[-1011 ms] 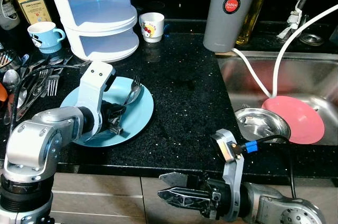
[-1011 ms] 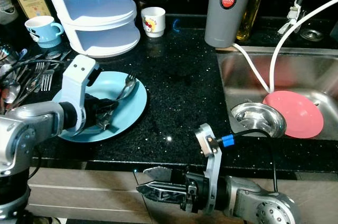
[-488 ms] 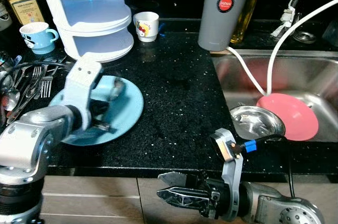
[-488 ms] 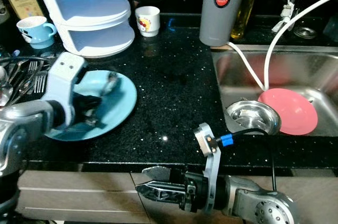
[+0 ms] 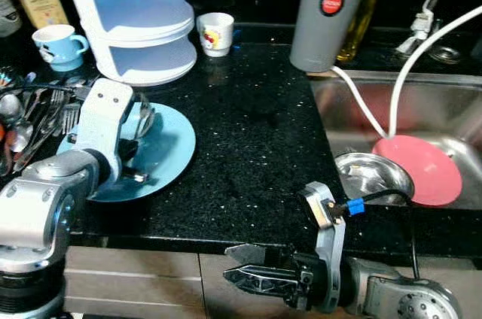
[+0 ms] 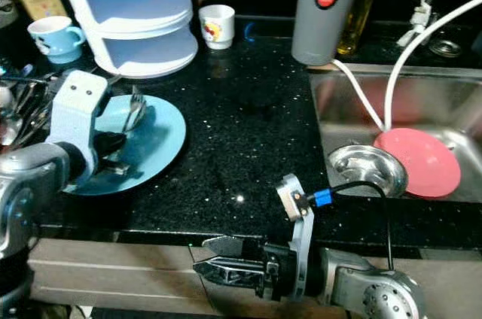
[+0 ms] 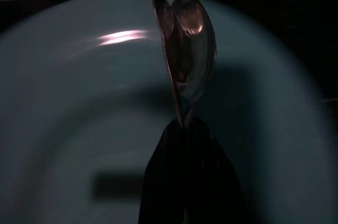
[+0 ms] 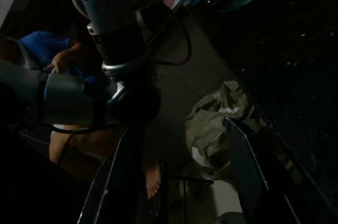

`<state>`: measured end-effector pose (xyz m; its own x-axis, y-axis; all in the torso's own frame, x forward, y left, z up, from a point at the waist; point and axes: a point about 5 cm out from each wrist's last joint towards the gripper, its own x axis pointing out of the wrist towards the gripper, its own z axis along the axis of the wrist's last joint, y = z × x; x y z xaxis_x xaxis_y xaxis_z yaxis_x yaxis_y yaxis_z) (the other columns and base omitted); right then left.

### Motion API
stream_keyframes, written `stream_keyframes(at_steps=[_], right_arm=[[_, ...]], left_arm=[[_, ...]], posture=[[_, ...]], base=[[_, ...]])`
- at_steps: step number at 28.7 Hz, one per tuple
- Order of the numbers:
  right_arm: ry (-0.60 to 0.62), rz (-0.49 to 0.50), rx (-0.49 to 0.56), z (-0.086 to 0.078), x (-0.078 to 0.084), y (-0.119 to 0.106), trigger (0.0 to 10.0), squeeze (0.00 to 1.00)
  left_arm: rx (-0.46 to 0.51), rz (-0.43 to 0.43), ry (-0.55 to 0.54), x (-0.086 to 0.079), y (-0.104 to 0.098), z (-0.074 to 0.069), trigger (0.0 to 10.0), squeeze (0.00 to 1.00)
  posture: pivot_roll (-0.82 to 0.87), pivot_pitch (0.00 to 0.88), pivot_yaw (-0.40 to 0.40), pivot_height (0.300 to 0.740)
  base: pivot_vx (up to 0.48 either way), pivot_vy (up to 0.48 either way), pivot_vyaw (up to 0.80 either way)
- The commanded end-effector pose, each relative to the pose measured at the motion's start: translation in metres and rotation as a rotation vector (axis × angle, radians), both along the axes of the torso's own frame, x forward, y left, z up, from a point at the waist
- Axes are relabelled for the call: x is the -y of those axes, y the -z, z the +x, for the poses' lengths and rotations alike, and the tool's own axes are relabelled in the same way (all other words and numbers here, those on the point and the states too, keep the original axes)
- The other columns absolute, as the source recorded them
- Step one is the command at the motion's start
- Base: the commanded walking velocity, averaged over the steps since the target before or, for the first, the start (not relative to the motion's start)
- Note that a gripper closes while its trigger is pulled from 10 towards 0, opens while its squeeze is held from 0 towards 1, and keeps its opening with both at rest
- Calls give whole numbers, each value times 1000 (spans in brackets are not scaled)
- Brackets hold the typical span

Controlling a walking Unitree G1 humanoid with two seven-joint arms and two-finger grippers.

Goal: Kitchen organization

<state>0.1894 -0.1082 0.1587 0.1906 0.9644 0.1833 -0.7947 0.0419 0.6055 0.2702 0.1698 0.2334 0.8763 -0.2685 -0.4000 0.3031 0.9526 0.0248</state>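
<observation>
Black counter [image 5: 256, 131]: left gripper [image 7: 182, 129] clamps spoon [image 7: 190, 49] over plate [image 5: 162, 157]; sink [image 5: 452, 108] at 3 o'clock; right gripper [image 5: 252, 277] spread wide.

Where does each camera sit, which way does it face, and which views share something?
Left eye, right eye: on the head, looking down at the black counter; both arms show.
Left wrist: along the left gripper, shut on cutlery above the blue plate.
Right wrist: along the open right gripper, below the counter edge, toward the floor.
Shared: plate and cutlery.
</observation>
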Motion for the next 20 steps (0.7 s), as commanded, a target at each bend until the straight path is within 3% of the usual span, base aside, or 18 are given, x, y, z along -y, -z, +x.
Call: stream_keyframes(at_steps=[1, 2, 3, 4, 6, 15, 20], right_arm=[[-6, 2, -15, -1, 1, 1, 10000, 0], [-6, 2, -16, 0, 1, 1, 10000, 0], [-6, 2, -16, 0, 1, 1, 10000, 0], [-7, 3, -17, 0, 1, 1, 10000, 0], [-7, 3, -17, 0, 1, 1, 10000, 0], [-11, 4, -20, 0, 1, 1, 10000, 0], [-10, 4, -21, -1, 1, 1, 10000, 0]], left_arm=[[-21, -22, 8, 2, 1, -3, 0, 635], [-27, -35, 8, 5, 0, -4, 0, 1000], [-27, -35, 8, 5, 0, -4, 0, 1000], [-32, -36, 7, 6, 0, -5, 9451, 1000], [-34, -37, 7, 6, 0, -6, 10000, 1000], [-33, -51, -19, 5, -3, -6, 10000, 1000], [-36, 1, -32, 2, -3, -7, 10000, 1000]], posture=[[62, 61, -3, 740], [65, 62, -4, 740], [65, 62, -4, 740], [65, 64, -4, 740], [65, 64, -4, 740], [69, 63, -3, 740], [71, 64, -3, 740]], base=[[0, 0, 0], [0, 0, 0], [0, 0, 0], [0, 0, 0], [0, 0, 0], [0, 0, 0], [0, 0, 0]])
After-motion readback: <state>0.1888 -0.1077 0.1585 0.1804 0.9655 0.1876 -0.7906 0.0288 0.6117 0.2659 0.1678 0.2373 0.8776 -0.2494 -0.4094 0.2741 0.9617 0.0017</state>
